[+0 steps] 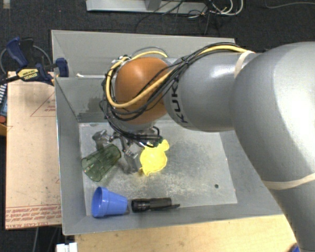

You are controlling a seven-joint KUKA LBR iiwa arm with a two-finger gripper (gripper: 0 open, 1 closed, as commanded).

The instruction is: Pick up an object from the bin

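Observation:
My gripper (115, 150) hangs under the arm's orange cover, low over the left middle of the bin floor. Its two grey fingers stand apart, one at the upper left and the other at the lower right. A see-through green cup (100, 163) lies on its side, with its upper end reaching in between them; I cannot tell whether they touch it. A yellow plastic piece (153, 159) lies right beside the lower-right finger.
A blue cone-shaped cup (106, 202) and a black flashlight (151, 205) lie near the bin's front wall. The arm's big grey body covers the right and back of the bin. Bare floor shows at the right of the yellow piece.

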